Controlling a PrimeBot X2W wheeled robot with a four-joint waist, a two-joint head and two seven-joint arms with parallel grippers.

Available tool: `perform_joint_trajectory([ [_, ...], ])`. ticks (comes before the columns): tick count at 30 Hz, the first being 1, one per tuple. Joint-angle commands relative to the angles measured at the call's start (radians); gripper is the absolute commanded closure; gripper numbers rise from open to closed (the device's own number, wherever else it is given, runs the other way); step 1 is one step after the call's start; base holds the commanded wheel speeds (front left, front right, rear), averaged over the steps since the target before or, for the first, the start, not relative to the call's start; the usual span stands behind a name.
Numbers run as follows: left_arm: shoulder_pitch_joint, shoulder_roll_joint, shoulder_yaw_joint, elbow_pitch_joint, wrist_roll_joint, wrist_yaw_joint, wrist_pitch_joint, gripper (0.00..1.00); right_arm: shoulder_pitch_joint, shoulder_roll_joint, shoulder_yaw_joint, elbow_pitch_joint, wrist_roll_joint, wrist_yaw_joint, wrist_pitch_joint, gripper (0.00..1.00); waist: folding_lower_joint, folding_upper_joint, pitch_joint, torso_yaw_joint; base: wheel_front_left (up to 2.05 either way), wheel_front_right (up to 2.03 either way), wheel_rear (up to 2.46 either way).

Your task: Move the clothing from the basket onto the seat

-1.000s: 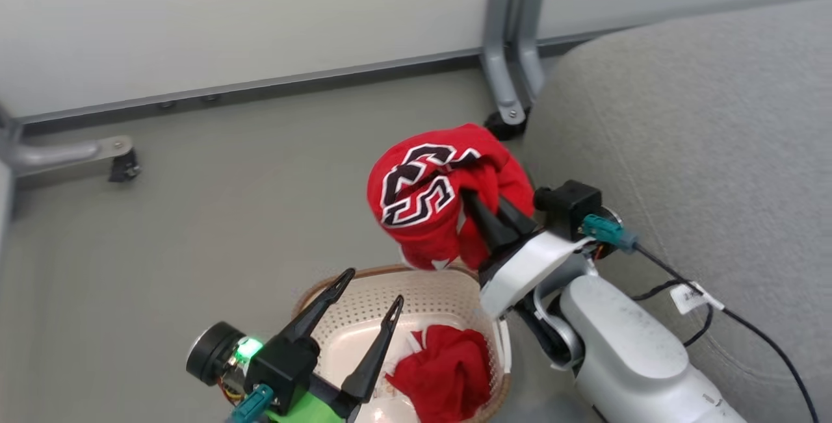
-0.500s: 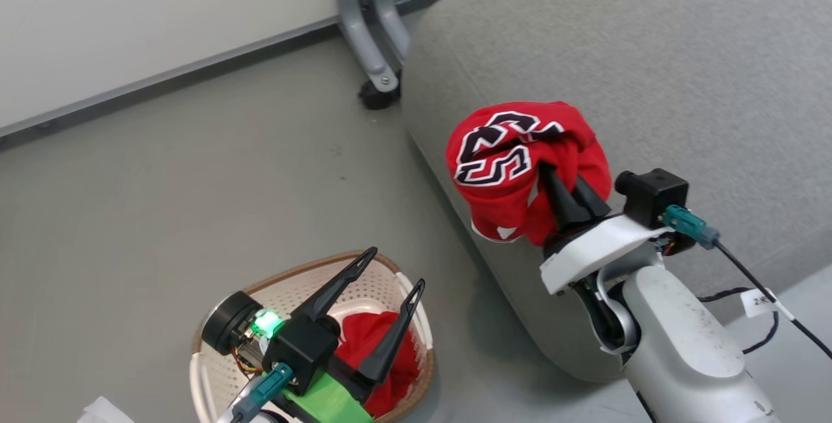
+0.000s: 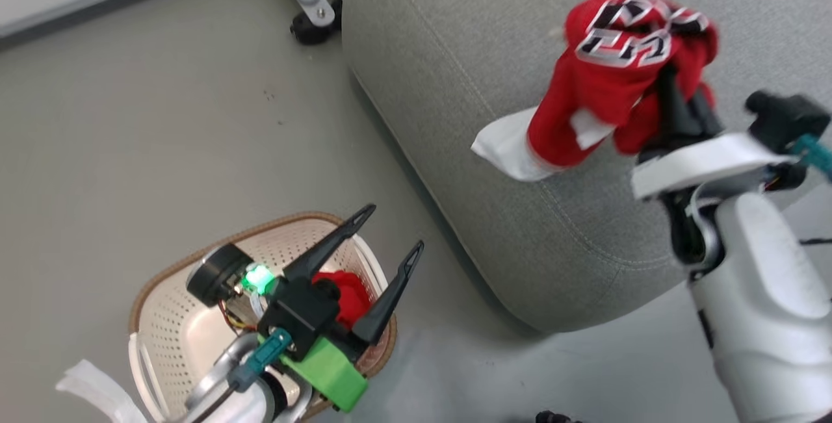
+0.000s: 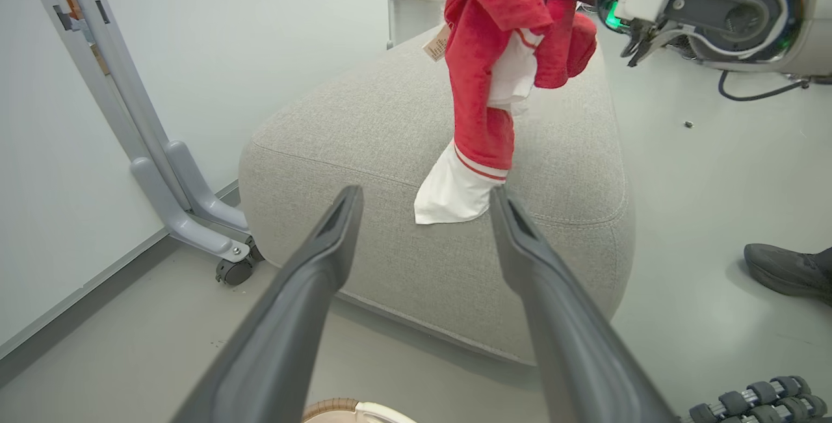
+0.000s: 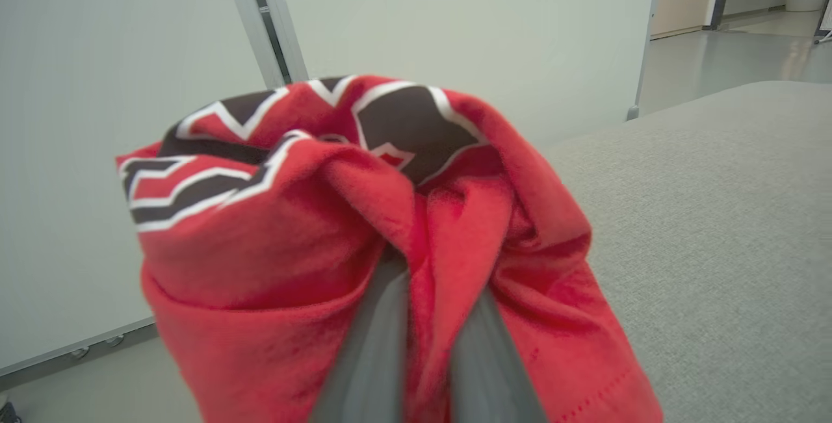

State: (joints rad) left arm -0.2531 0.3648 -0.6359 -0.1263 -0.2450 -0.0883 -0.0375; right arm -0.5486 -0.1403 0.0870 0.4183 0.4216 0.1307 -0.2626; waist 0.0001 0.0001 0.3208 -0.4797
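Currently my right gripper is clamped on the lettered red garment, which hangs over the grey seat though I cannot tell whether its white end touches the cushion. My left gripper is spread wide and empty above the basket, where the plainer red garment lies.

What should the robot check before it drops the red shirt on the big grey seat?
1. The right claw is shut on the lettered red garment: ok.
2. That garment hangs over the seat: ok.
3. Its white end rests on the seat: cannot tell.
4. The left claw is open and holds nothing: ok.
5. The basket is emptied: not ok, a plain red garment lies inside.
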Motion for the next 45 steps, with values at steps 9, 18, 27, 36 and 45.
perform_joint_trajectory([
  [9, -0.154, 0.028, 0.009, -0.049, 0.041, -0.017, 0.013, 0.00, -0.234, -0.097, -0.185, 0.055, 0.030, 0.000, -0.003, 1.00, -0.0001, -0.0001, 0.280, 0.140, 0.00, 0.00, 0.00],
  [18, -0.253, 0.039, 0.009, -0.056, 0.062, -0.024, 0.002, 0.00, -0.349, -0.147, -0.304, 0.206, 0.021, 0.000, -0.003, 0.58, -0.0001, -0.0001, 0.416, 0.203, 0.00, 0.00, 0.00],
  [27, -0.269, 0.042, 0.009, -0.032, 0.061, -0.017, -0.015, 0.00, -0.297, -0.119, -0.385, 0.252, -0.019, 0.000, -0.003, 0.00, -0.0001, -0.0001, 0.426, 0.194, 0.00, 0.00, 0.00],
  [36, -0.217, 0.023, 0.014, 0.026, 0.043, 0.021, -0.066, 0.00, -0.093, -0.043, -0.444, 0.041, -0.081, 0.000, -0.003, 0.00, -0.0001, -0.0001, 0.303, 0.185, 0.00, 0.00, 0.00],
  [45, -0.149, -0.021, 0.064, 0.106, -0.014, 0.097, -0.144, 0.00, 0.139, 0.044, -0.347, -0.228, -0.151, 0.000, -0.003, 0.00, -0.0001, -0.0001, 0.145, 0.198, 0.00, 0.00, 0.00],
])
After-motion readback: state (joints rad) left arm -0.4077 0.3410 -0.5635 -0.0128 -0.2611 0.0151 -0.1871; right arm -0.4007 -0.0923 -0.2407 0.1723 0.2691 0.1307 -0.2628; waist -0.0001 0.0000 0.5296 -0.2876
